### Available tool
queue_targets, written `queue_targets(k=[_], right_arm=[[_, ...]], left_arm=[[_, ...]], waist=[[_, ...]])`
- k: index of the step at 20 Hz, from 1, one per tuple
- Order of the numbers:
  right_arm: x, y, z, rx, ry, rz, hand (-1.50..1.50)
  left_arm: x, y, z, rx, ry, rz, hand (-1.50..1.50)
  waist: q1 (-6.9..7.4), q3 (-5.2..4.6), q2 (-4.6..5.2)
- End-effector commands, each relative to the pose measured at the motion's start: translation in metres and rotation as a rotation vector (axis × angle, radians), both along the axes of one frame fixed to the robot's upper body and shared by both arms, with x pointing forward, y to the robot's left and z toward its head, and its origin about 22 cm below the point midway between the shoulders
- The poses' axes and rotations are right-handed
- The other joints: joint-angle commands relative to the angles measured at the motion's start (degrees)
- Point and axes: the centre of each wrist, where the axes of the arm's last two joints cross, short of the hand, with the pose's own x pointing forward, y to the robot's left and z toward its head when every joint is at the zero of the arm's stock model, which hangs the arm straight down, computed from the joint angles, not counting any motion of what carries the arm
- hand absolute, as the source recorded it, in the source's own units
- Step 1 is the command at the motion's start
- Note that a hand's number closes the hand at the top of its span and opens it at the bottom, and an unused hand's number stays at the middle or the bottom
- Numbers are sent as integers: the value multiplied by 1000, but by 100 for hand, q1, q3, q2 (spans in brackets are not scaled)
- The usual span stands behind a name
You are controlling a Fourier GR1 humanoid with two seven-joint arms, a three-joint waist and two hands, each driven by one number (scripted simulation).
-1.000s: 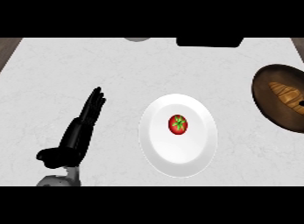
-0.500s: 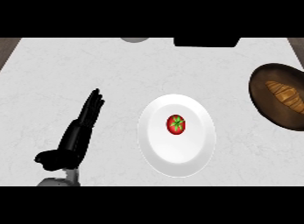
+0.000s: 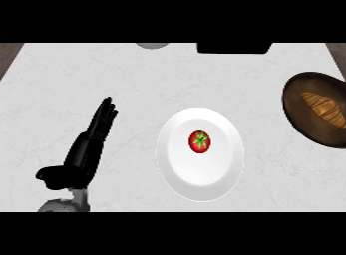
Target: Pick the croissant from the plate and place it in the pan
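1. The croissant (image 3: 325, 109) lay inside the dark brown pan (image 3: 299, 117) at the right edge of the view, well apart from the left robot hand (image 3: 87, 148), which sat on the far side of the scene.
2. The white plate (image 3: 197, 184) stood between the two, near the middle of the tabletop (image 3: 72, 74), and carried only a red tomato (image 3: 200, 142) with a green stem top, a little above the plate's centre.
3. The croissant rested at a slant in the middle of the pan, golden brown against the darker inside.
4. The left robot hand showed at the lower left, its grey forearm (image 3: 64, 205) coming in from the bottom edge.
5. Its fingers (image 3: 105, 112) were straight and held together, pointing up and slightly to the right, away from the robot.
6. Its thumb (image 3: 49, 174) stuck out to the left near the wrist.
7. The hand was open and held nothing; it touched neither the plate nor the tomato, and a strip of bare tabletop lay between its fingers and the plate's left rim.
8. The right robot hand did not appear in the view.
9. At the top edge a dark box-like object (image 3: 234, 48) and a small grey rounded object (image 3: 153, 45) were partly cut off.
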Motion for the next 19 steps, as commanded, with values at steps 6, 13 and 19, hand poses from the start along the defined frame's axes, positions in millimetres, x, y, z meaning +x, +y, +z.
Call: queue_targets(k=[6,13,19], right_arm=[[-26,-14,-3,37,-90,121,-150],[-25,-7,-13,-27,-31,119,-150],[-22,-13,1,-90,-114,82,-150]], left_arm=[[-2,12,-11,14,10,6,0],[0,11,-10,-7,0,0,0],[7,-3,-12,-1,-6,9,0]], waist=[[-17,-3,-6],[41,-1,5],[-7,-4,-2]])
